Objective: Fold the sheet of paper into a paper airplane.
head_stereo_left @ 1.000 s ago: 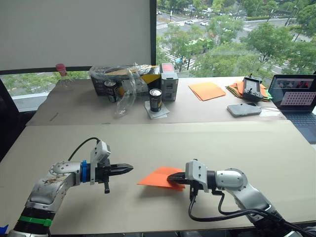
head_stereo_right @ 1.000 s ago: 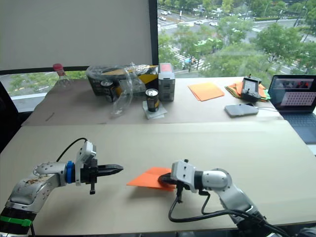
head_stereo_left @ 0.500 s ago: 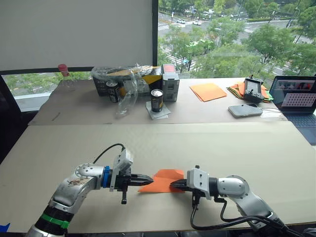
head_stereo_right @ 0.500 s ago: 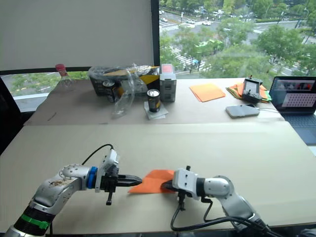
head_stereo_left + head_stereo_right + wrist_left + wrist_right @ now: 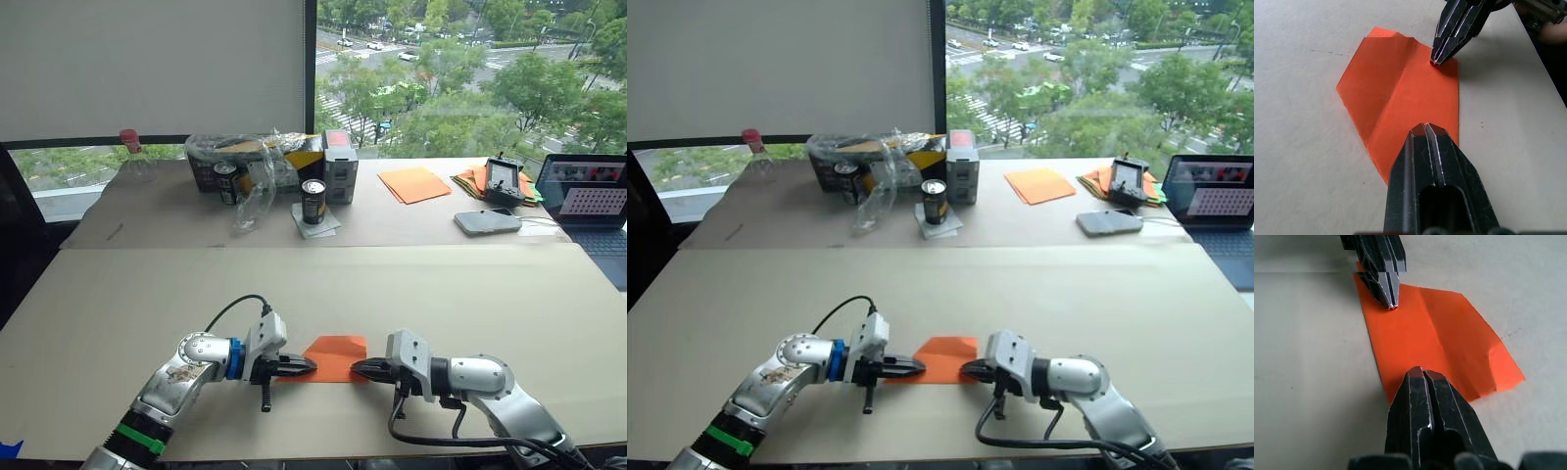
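1. Your left gripper [image 5: 310, 366] lies low over the table [image 5: 147, 294] with its two black fingers [image 5: 1425, 147] pressed together; their tips rest on the left edge of the sheet of paper [image 5: 334, 358], pinching nothing.
2. Between your two sets of fingertips you have the sheet of paper, bright orange, lying flat with a folded flap and a crease running across it; in the left wrist view the flap sits on the side away from your fingers.
3. Your right gripper [image 5: 357, 368] points back toward the left one, its fingers [image 5: 1422, 391] also closed tight; the tips touch the sheet's right edge, so both grippers bear on it from opposite sides.
4. Well beyond your fingertips, at the table's far edge, you see a clear plastic bag [image 5: 257, 166] around a dark box; a can [image 5: 223, 182] stands at it, partly behind the plastic; a second can [image 5: 313, 200] stands just right of the bag, in the open.
5. Further right lie a paler orange sheet [image 5: 412, 183], a phone [image 5: 486, 222] and a laptop [image 5: 593, 194].
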Action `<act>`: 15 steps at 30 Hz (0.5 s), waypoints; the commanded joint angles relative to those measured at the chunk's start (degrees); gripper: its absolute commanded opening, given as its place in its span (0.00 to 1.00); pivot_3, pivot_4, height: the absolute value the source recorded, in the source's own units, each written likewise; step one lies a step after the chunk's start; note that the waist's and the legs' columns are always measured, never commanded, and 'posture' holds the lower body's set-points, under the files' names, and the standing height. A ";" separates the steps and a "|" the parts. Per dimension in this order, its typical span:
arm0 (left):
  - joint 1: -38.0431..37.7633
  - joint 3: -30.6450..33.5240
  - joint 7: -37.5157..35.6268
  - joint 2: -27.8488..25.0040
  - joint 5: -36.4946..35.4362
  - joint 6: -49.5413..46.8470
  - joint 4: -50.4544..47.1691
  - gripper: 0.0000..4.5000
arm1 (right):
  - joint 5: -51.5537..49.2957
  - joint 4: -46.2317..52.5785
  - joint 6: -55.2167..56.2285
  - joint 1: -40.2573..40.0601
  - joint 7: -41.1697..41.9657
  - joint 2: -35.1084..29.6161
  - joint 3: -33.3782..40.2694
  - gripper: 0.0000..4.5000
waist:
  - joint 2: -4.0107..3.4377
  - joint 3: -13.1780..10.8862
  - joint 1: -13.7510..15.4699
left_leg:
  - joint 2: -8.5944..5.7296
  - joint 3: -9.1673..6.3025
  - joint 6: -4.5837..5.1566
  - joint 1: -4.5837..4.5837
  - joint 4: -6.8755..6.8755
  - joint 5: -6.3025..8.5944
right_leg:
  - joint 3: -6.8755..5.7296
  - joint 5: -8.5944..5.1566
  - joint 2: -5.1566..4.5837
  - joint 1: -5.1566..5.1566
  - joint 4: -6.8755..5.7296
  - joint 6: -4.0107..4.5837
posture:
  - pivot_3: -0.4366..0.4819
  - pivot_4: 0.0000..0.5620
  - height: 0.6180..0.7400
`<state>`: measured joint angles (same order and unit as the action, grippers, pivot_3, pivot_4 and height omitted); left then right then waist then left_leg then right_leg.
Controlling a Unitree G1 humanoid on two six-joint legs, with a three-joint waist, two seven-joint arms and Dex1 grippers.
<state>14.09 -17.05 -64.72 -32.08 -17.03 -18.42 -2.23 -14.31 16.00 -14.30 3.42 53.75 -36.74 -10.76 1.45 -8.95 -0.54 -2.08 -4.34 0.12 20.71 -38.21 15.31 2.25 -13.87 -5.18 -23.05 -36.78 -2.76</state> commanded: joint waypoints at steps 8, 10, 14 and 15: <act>-1.45 -1.42 0.12 -0.43 2.34 1.59 1.41 0.00 | -11.35 -2.28 -18.43 8.05 0.74 -1.05 6.42 0.49 | 0.00 0.00 -0.12 | 0.01 -0.01 0.01 -0.01 0.00 0.01 | -0.01 0.00 0.02 -0.01 -0.01 0.00 | 0.48 0.27 1.00; -1.50 -1.27 0.19 -0.44 2.21 1.66 1.30 0.00 | -12.94 -3.55 -22.52 9.78 1.18 -0.35 5.67 0.49 | 0.00 0.00 -0.15 | 0.01 -0.01 0.02 0.00 0.00 0.01 | 0.00 0.00 0.00 -0.02 -0.01 0.00 | 0.48 0.27 1.00; -1.91 -0.51 -0.31 -0.38 1.22 2.27 0.89 0.00 | -11.25 -7.62 -23.10 12.27 2.39 0.47 2.97 0.49 | -0.01 0.00 -0.17 | 0.01 0.00 0.03 0.01 0.00 0.01 | 0.00 0.00 0.01 -0.04 0.00 0.00 | 0.48 0.27 1.00; -1.93 -0.53 -0.32 -0.45 1.33 2.34 0.87 0.00 | -11.43 -8.45 -23.34 12.92 2.64 0.74 2.69 0.49 | -0.01 0.00 -0.18 | 0.01 0.00 0.03 0.02 0.00 0.01 | 0.00 0.00 0.00 -0.05 -0.01 0.00 | 0.48 0.27 1.00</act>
<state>13.29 -16.92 -64.84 -32.16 -16.88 -15.67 -1.81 -25.37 7.92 -37.08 15.06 55.30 -36.25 -8.38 1.44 -8.95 -0.72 -2.07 -4.34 0.14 20.73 -38.20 15.32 2.25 -13.87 -5.18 -23.11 -36.78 -2.76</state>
